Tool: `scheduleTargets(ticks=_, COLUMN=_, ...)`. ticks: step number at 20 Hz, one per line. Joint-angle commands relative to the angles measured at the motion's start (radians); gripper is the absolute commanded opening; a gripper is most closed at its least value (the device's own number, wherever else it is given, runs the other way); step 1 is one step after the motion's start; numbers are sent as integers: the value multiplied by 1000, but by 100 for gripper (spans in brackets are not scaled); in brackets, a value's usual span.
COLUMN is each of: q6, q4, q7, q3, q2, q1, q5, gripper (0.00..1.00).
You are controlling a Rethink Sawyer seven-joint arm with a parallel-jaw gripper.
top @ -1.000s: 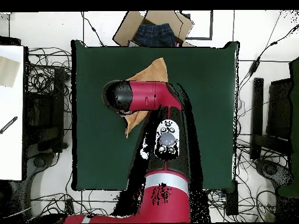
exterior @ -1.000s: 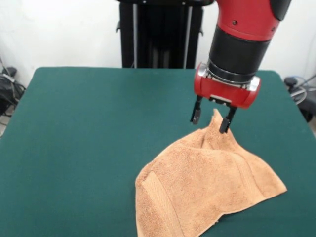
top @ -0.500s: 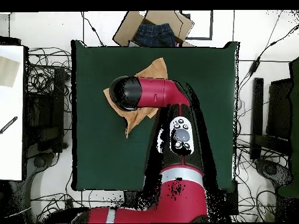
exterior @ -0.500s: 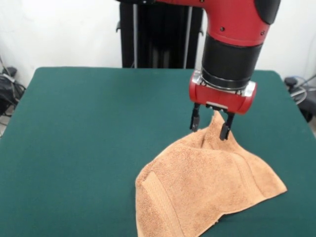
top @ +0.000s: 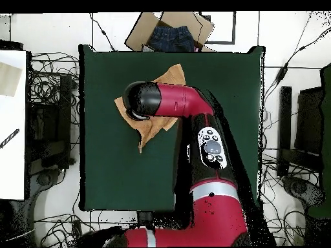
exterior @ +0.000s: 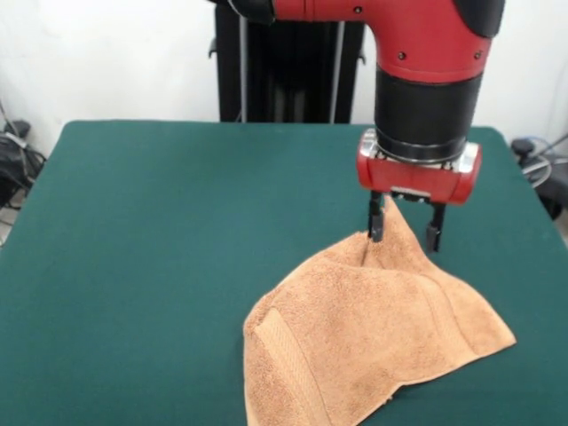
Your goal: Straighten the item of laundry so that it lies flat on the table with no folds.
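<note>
The towel [exterior: 373, 337] lies rumpled near the table's [exterior: 160, 231] front edge, one corner peaked. The gripper [exterior: 406, 232] hangs spread well above the towel (soft, limp cloth, I'd guess); pinch the corner itself.

An orange-tan terry towel [exterior: 373, 337] lies rumpled on the dark green worktop [exterior: 160, 231], 1 corner peaked upward, a border band showing.

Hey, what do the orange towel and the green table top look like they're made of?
The towel looks like terry cloth: a nubby, looped, matte pile with a flatter woven band near one edge. It drapes in soft folds. The table top seems covered in a felt-like fabric: even dark green, matte, no shine or grain. What lies under the covering cannot be told.
</note>
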Motion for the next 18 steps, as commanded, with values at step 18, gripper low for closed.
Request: scheduleTargets(ticks=18, q6=280, q4=-213, q7=-72, q3=74, q2=121, q1=24, q5=-109, gripper=100)
